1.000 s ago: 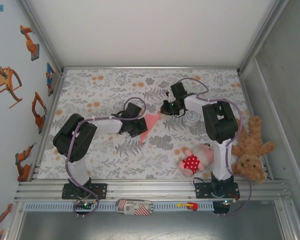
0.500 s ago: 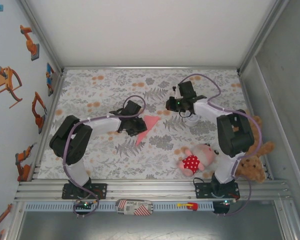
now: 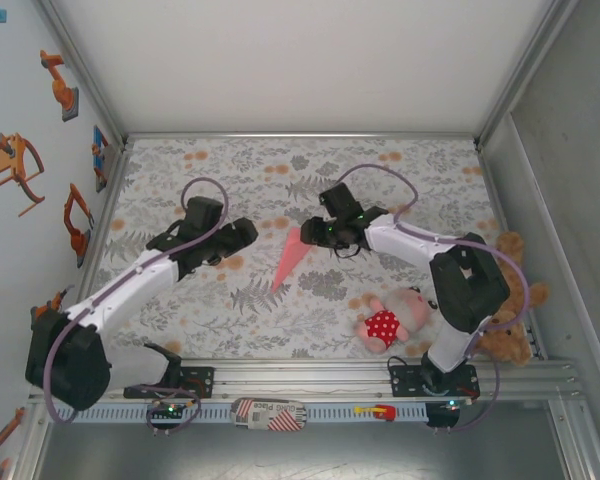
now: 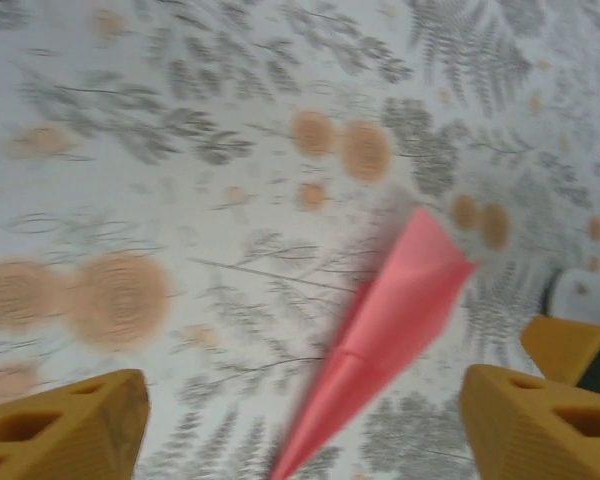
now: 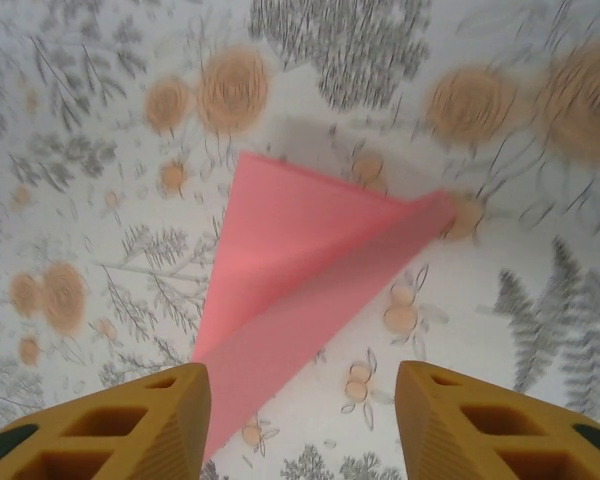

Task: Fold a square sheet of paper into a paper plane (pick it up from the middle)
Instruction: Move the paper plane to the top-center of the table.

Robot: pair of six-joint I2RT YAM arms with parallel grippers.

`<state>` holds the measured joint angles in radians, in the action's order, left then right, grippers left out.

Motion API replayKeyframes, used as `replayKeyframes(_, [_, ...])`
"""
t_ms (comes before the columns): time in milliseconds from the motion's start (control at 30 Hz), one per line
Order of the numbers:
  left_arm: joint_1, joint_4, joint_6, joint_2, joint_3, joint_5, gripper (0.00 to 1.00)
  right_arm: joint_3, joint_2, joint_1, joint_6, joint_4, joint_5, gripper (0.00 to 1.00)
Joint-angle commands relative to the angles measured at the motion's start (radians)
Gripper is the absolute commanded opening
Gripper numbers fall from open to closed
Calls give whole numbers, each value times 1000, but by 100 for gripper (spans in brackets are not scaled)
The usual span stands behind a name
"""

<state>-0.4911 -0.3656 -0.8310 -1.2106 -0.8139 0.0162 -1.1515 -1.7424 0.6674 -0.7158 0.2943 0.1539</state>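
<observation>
The square sheet of paper lies folded into a salmon-pink paper plane (image 3: 290, 260) on the flowered tablecloth, wide end far, tip pointing near. My left gripper (image 3: 244, 233) stands open a short way to its left, holding nothing. In the left wrist view the paper plane (image 4: 390, 330) lies ahead between the spread yellow fingers (image 4: 65, 425) of that gripper (image 4: 300, 430). My right gripper (image 3: 309, 232) hovers open at the plane's wide end. In the right wrist view the paper plane (image 5: 300, 285) runs down toward the left finger (image 5: 110, 425) of the open right gripper (image 5: 300, 420).
A pink plush doll in a red dotted dress (image 3: 390, 320) lies near the right arm's base. A brown teddy bear (image 3: 505, 300) sits against the right wall. Metal walls close in both sides, and a rail (image 3: 300, 380) runs along the near edge.
Both grippers have opened. The left gripper let go of the plane and drew back to the left. The right gripper rose above the plane's wide end.
</observation>
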Motion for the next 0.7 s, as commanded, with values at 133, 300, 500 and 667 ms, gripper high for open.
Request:
replayKeyframes(133, [124, -118, 139, 193, 114, -78, 96, -126, -67, 127, -224, 157, -230, 61])
replayKeyframes(300, [173, -158, 181, 206, 94, -20, 96, -188, -118, 144, -322, 184, -322, 64])
replayKeyframes(500, [178, -146, 201, 182, 87, 39, 96, -249, -192, 167, -388, 214, -301, 64])
replayKeyframes(667, [180, -128, 198, 155, 90, 68, 96, -271, -218, 175, -436, 296, -343, 54])
